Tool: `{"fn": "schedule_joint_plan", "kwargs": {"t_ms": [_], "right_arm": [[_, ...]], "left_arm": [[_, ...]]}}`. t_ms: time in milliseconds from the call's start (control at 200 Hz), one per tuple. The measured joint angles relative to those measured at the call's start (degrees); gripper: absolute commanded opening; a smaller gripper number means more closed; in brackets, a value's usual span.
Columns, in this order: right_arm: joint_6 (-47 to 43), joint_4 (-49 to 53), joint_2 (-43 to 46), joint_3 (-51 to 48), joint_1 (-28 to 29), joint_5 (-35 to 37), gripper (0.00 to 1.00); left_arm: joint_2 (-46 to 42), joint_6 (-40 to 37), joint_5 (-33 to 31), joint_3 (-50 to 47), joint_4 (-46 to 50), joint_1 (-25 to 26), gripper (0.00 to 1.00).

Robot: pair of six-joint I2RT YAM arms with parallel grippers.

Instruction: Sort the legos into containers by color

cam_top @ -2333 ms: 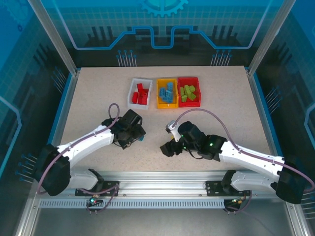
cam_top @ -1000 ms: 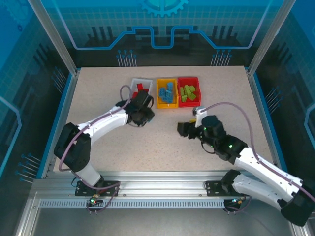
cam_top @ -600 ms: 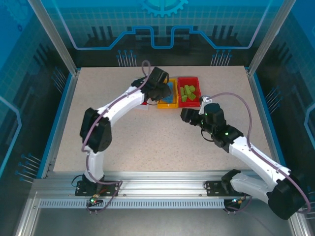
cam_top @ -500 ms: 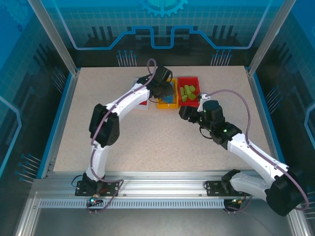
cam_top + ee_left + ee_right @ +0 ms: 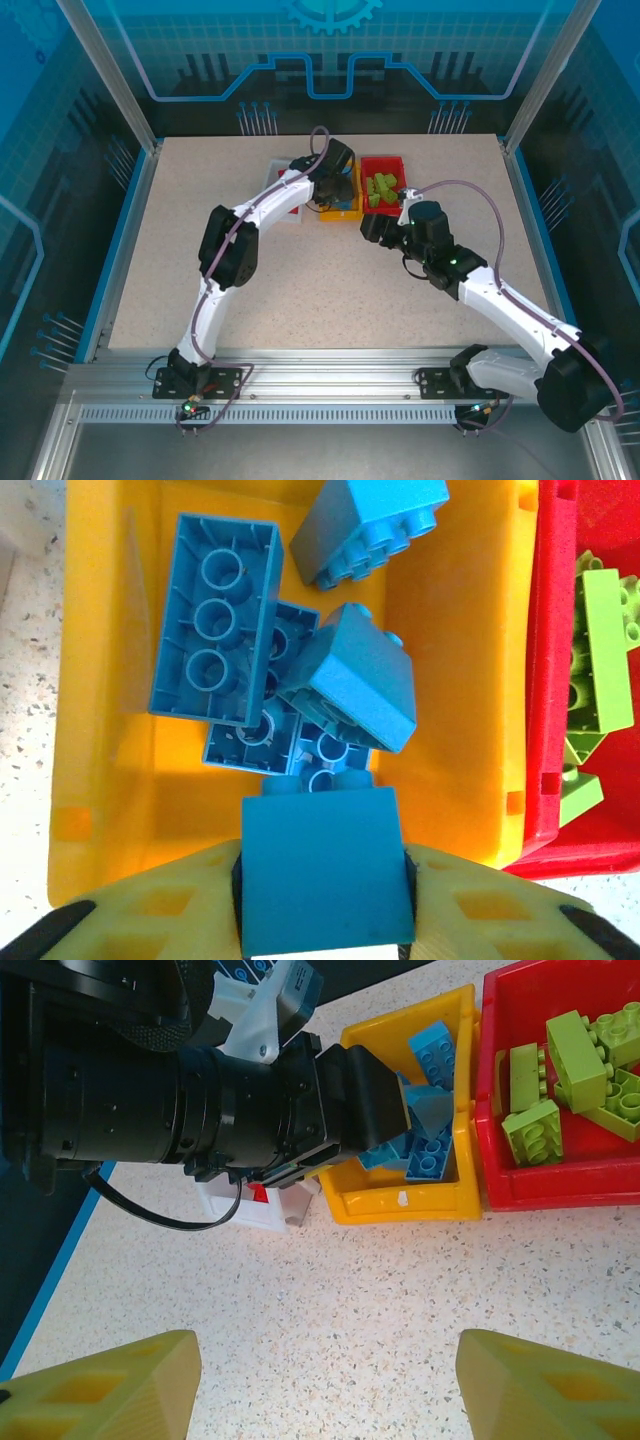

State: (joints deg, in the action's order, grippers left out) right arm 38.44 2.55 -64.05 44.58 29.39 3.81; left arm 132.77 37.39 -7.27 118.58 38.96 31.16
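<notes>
Seemingly last, a blue brick [image 5: 325, 870] hung over the yellow bin [image 5: 450, 680] between the left gripper's [image 5: 323, 890] pads, pinched or freed I could not tell, blues inside, greens [image 5: 605, 650] binned beside it, right gripper [image 5: 325, 1380] open, empty, nearby.

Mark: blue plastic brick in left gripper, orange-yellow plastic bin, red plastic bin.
blue plastic brick [image 5: 325, 870]: left wrist, smooth face
orange-yellow plastic bin [image 5: 95, 680]: left wrist, left wall
red plastic bin [image 5: 580, 1185]: right wrist, near wall
</notes>
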Motion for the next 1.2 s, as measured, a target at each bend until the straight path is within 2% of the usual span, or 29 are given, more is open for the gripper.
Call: {"fn": "schedule_joint_plan", "kwargs": {"t_ms": [130,355,445,480,490,505,540,545,550,560,675,790,860,895,995,1111,1201], "right_arm": [[0.0,0.1,0.0,0.1,-0.1,-0.1,0.71],[-0.3,1.8,0.7,0.1,-0.2,-0.2,0.72],[-1.4,4.2,1.3,0.9,-0.2,0.4,0.82],[-2.1,5.5,1.5,1.7,-0.2,0.9,0.87],[-2.1,5.8,1.5,1.9,-0.3,0.9,0.96],[-2.1,6.5,1.5,2.3,-0.3,1.3,1.00],[-2.5,8.3,1.5,3.6,-0.6,2.0,1.00],[-2.8,8.8,1.5,3.9,-0.6,2.2,1.00],[-2.9,8.9,1.5,4.1,-0.7,2.2,1.00],[-3.0,9.5,1.5,4.5,-0.8,2.7,1.00],[-3.4,15.3,1.5,9.0,-4.1,6.1,1.00],[-5.1,19.4,2.6,9.9,-5.6,12.9,1.00],[-5.2,21.7,3.6,9.2,-6.0,19.0,1.00],[-5.3,21.7,4.3,8.0,-6.9,21.2,1.00],[-9.2,15.9,7.7,-0.6,-11.7,22.1,1.00],[-17.6,4.7,12.0,-14.8,-14.0,21.9,1.00],[-22.9,0.2,11.1,-19.4,-14.6,21.8,1.00]], "left_arm": [[0.7,-0.1,0.0,1.5,0.7,0.0,0.61],[-0.3,-0.1,0.0,2.1,1.5,0.0,0.60],[-4.5,0.0,0.0,-1.9,1.2,0.0,0.61],[-7.4,0.1,0.0,-4.3,1.0,0.0,0.62],[-8.3,0.2,0.0,-5.1,1.0,0.0,0.63],[-9.7,0.2,0.0,-6.3,0.9,0.0,0.64],[-13.5,0.2,0.1,-9.6,0.6,-0.1,0.81],[-14.3,0.3,0.1,-10.3,0.5,-0.2,0.90],[-14.7,0.2,0.2,-10.6,0.6,-0.2,0.94],[-16.1,0.0,0.3,-11.6,0.6,-0.2,0.98],[-32.7,0.2,3.1,-26.4,-4.5,-2.0,0.99],[-50.1,0.2,4.4,-42.7,-8.5,-8.1,0.99],[-58.3,0.5,-0.4,-50.7,-8.8,-11.8,0.99],[-62.1,1.5,-4.9,-54.9,-8.8,-12.6,0.99],[-71.4,2.4,-16.5,-67.5,-10.4,-12.6,0.99],[-78.6,-6.0,-24.4,-83.9,-21.5,-12.6,0.99],[-79.3,-13.1,-28.6,-92.3,-28.8,-12.8,0.99]]}}
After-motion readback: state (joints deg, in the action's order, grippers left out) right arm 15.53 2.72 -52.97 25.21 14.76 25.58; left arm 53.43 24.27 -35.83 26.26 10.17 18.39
